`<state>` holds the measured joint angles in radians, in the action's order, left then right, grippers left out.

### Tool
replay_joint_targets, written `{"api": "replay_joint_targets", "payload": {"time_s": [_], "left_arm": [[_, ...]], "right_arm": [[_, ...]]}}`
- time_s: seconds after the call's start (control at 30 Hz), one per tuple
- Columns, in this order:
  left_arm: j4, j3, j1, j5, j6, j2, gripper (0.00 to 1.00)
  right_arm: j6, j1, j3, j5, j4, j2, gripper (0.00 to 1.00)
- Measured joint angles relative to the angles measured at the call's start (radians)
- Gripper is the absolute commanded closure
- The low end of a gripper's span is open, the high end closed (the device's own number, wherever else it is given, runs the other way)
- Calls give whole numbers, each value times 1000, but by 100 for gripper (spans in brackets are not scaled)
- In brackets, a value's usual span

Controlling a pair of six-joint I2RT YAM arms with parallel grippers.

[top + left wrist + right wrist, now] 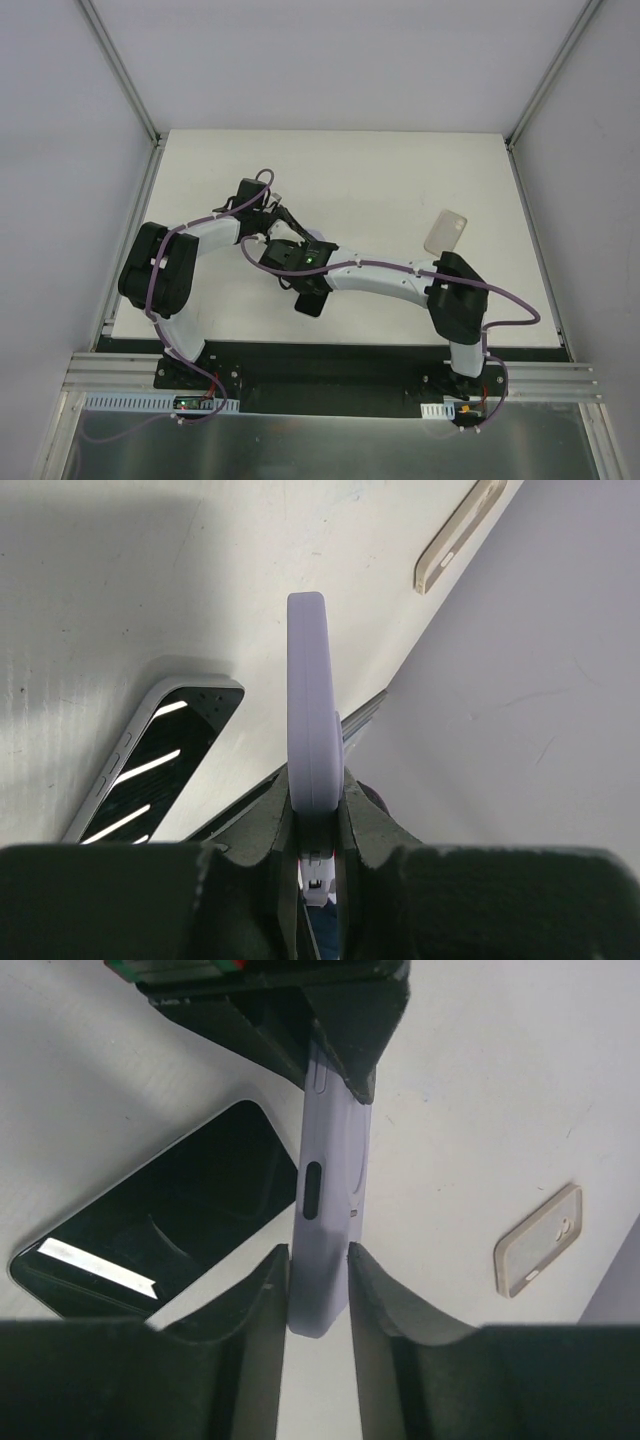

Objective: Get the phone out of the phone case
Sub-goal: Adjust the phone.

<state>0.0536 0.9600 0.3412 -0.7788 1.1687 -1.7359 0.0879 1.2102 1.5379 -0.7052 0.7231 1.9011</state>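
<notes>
Phone case (325, 1210), lavender, is held edge-up above the middle of the desk (400, 180). The left claw (318, 785) clamps its far end as an anchor, and the right claw (318, 1270), jaws narrow, is closing around the near end. A dark-screened phone (160, 1230) lies flat beside them, and a beige case (538, 1240) lies well right.

Robotics lab test cell: white table (400, 170) boxed in by plain white panels (60, 150) on aluminium framing (120, 70), two cabled robot arms (380, 280) bolted to a slotted aluminium rail (110, 378) at the near edge.
</notes>
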Motion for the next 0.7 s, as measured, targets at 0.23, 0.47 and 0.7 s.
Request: {"api": "replay_joint_targets", "payload": {"time_s": [0.23, 0.47, 0.7], "left_arm": [[-13, 0, 0, 24, 0, 0, 100], [-9, 0, 0, 29, -4, 0, 51], [-22, 23, 0, -17, -36, 26, 23]], "right_arm": [[33, 14, 11, -55, 3, 42, 98], [37, 20, 24, -94, 18, 60, 99], [-3, -35, -8, -37, 9, 42, 99]]}}
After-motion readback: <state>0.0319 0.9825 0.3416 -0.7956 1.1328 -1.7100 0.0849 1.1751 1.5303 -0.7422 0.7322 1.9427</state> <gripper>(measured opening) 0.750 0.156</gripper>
